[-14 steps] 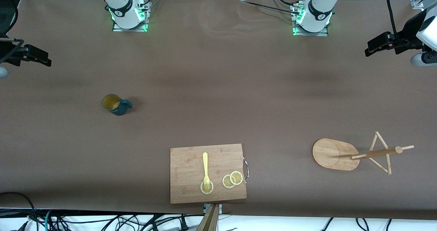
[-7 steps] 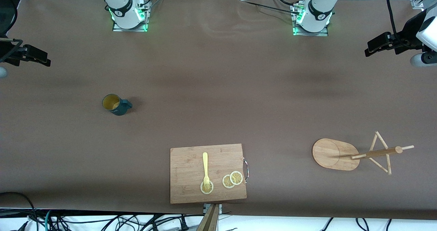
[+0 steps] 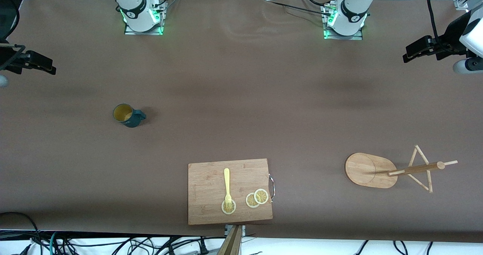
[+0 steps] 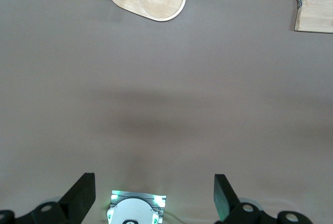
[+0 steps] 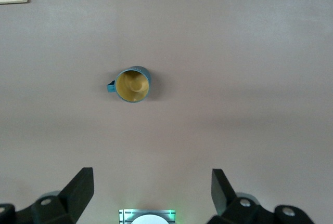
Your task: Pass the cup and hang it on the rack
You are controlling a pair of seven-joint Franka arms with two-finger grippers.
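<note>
The brown worktop (image 3: 241,96) carries three groups of items. Largest is a rectangular wooden cutting board (image 3: 211,183) at the middle of the edge nearest the front camera, bearing a yellow fork (image 3: 227,187) and three lemon slices (image 3: 257,198).

The rack (image 3: 371,170) stands toward the left arm's end, near the same edge, with its oval base flat on the worktop and its post and pegs rising from it.

The cup (image 3: 126,115) stands upright toward the right arm's end, well apart from the board and the rack, its mouth up and its handle pointing toward the left arm's end.

The left hand (image 4: 155,195) hangs high over its end edge, jaws spread wide, holding nothing.

The right hand (image 5: 152,190) hangs high over the opposite end edge, jaws likewise wide apart and empty.
</note>
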